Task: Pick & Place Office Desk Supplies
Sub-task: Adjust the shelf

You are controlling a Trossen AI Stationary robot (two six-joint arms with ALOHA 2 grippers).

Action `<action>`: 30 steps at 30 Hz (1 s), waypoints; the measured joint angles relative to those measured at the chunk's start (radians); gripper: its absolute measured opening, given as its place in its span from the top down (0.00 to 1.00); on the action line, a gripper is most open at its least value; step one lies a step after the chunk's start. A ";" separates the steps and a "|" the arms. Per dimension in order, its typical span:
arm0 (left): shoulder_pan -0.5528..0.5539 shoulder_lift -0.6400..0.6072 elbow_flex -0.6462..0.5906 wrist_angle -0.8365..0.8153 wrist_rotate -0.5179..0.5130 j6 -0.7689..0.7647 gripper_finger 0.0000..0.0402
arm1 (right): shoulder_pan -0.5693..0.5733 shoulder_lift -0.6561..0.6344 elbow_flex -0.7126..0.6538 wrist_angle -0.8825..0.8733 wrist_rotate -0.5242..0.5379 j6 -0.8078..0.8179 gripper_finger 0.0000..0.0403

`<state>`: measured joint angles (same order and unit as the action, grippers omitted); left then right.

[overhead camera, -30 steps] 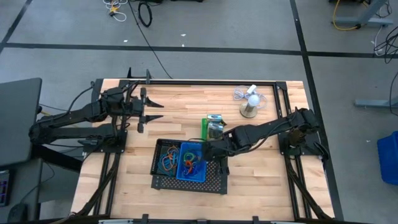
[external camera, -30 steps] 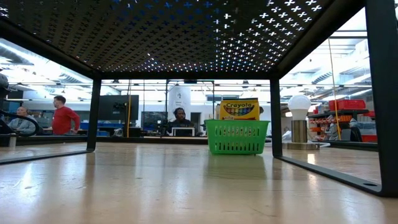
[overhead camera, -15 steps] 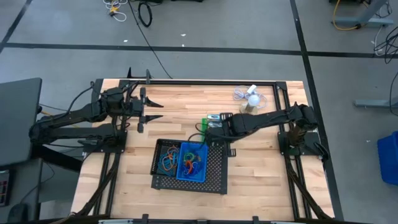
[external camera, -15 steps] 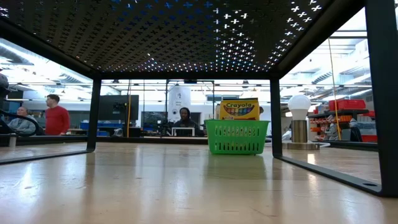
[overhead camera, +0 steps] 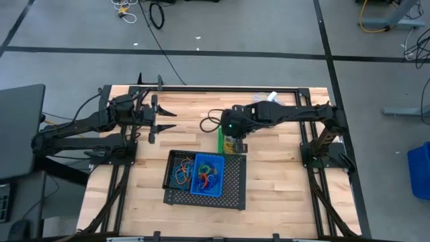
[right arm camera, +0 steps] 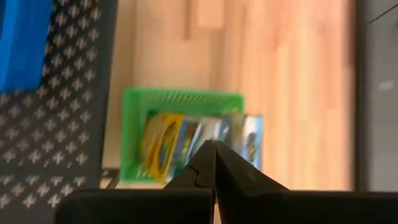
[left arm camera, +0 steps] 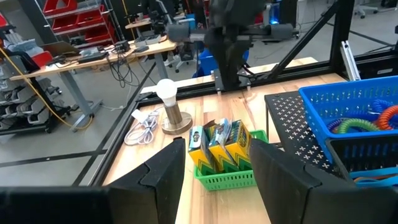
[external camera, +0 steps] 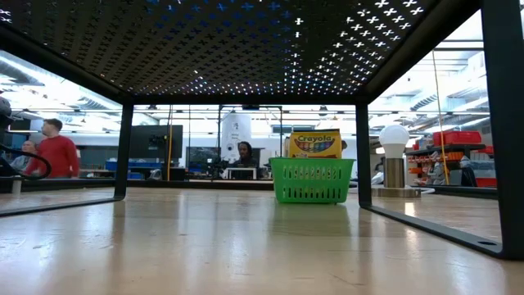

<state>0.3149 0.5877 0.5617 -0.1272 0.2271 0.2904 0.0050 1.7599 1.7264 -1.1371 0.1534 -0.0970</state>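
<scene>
A green bin [overhead camera: 220,139] stands on the wooden table just beyond the black mesh tray [overhead camera: 235,191]. It holds upright yellow crayon boxes [right arm camera: 168,142] and green-white small boxes [left arm camera: 198,142]. My right gripper [right arm camera: 214,146] hangs shut above this bin, clear of it, with nothing between its fingers. In the tray sit a blue bin [overhead camera: 208,173] and a black bin [overhead camera: 180,171], both holding coloured rubber-band loops [overhead camera: 205,176]. My left gripper [overhead camera: 168,119] waits open at the far left, pointing nearly level toward the table's right.
A white light bulb [left arm camera: 168,106] on a round base, with its coiled cable, stands at the far right by the black frame rail. In the low view the green bin [external camera: 311,180] shows under the raised mesh tray. People move in the room behind.
My right gripper has swung from above the blue bin in the tray toward the table's far edge, rising a little, and now hangs over the green bin. It has stayed shut. Nothing on the table has moved.
</scene>
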 joint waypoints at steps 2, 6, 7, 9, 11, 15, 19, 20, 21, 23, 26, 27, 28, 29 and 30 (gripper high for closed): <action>0.000 0.002 0.000 0.000 -0.012 -0.002 0.53 | 0.021 -0.006 0.000 0.012 0.059 0.011 1.00; 0.000 0.001 0.000 -0.001 -0.053 0.001 0.53 | 0.060 -0.005 -0.001 -0.112 0.056 0.079 1.00; 0.000 0.001 0.000 -0.003 -0.055 0.001 0.53 | 0.076 -0.005 -0.001 -0.122 0.056 0.102 1.00; 0.000 0.001 0.000 -0.005 -0.054 0.001 0.53 | 0.117 -0.005 -0.001 -0.144 0.016 0.139 1.00; 0.000 0.001 0.000 -0.017 -0.058 0.001 0.53 | 0.161 -0.004 -0.001 -0.186 -0.066 0.188 1.00; -0.001 -0.004 0.000 -0.029 -0.120 -0.003 0.53 | 0.241 0.006 0.000 -0.253 -0.128 0.297 1.00; 0.000 -0.023 -0.001 0.059 -0.139 0.012 0.53 | 0.305 0.011 0.000 -0.272 -0.128 0.404 1.00; 0.000 -0.027 -0.001 0.084 -0.135 0.013 0.53 | 0.320 0.014 0.000 -0.280 -0.130 0.425 1.00; 0.000 -0.030 -0.001 0.110 -0.124 0.014 0.53 | 0.334 0.015 -0.005 -0.283 -0.133 0.445 1.00; 0.000 -0.033 0.004 0.137 -0.095 0.014 0.53 | 0.352 0.011 -0.049 -0.250 -0.176 0.482 1.00; 0.000 -0.037 0.022 0.135 -0.071 0.015 0.53 | 0.371 0.015 -0.155 -0.214 -0.235 0.517 1.00; 0.000 -0.038 0.027 0.131 -0.064 0.018 0.53 | 0.375 0.015 -0.191 -0.188 -0.237 0.524 1.00; 0.000 -0.038 0.029 0.129 -0.061 0.022 0.53 | 0.376 0.014 -0.225 -0.149 -0.238 0.529 1.00; 0.000 -0.039 0.029 0.127 -0.061 0.026 0.53 | 0.375 0.014 -0.256 -0.117 -0.241 0.534 1.00; 0.000 -0.042 0.029 0.121 -0.065 0.029 0.53 | 0.374 0.015 -0.279 -0.100 -0.239 0.534 1.00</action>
<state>0.3149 0.5456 0.5911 -0.0058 0.1623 0.3196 0.3789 1.7748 1.4470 -1.2368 -0.0860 0.4373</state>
